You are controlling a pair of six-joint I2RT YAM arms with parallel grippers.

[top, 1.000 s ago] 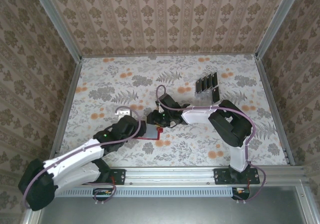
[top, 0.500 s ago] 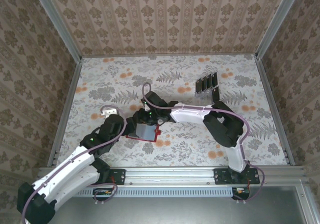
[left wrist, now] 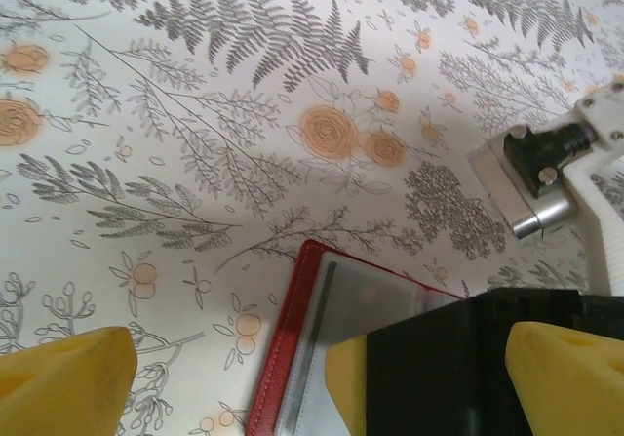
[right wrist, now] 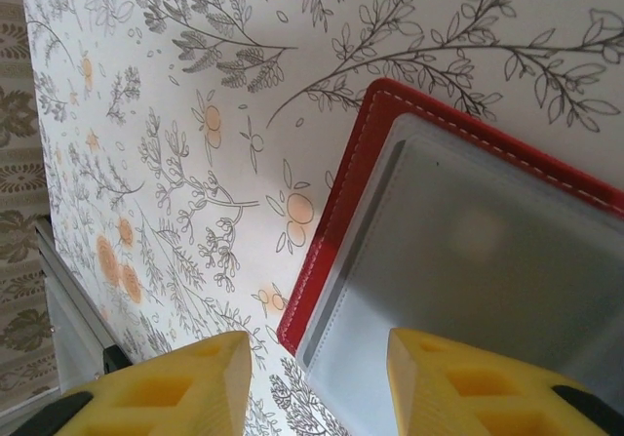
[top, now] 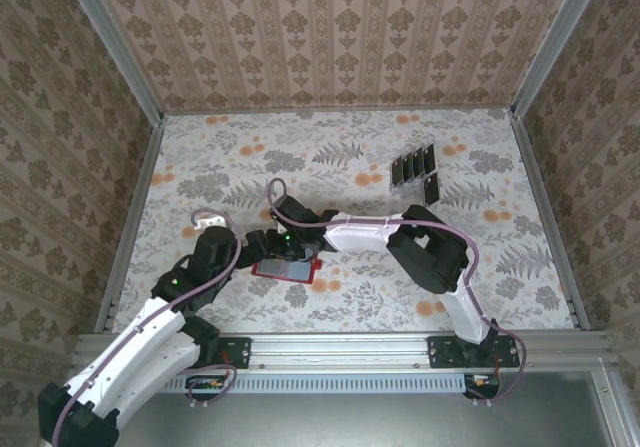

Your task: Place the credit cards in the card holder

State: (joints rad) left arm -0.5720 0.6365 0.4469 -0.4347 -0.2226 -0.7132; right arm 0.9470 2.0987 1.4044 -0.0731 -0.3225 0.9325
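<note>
1 red card holder (top: 285, 268) lies open on the table (top: 200, 157), left of middle, clear inner sleeve up. The top view takes in the credit cards (top: 413, 172), standing in 1 clear rack (top: 403, 195) at the far right, well apart from the holder; at least 5, too small to count surely. Close up, the right gripper (right wrist: 312, 382) hangs half-spread over the holder's corner, clamping nothing. The left gripper (left wrist: 317, 382) gapes wide and empty just beside the holder.

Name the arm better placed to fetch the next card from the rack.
Probably right: the clear rack of credit cards stands on its side, while the left gripper sits beyond the red wallet, farther off.
</note>
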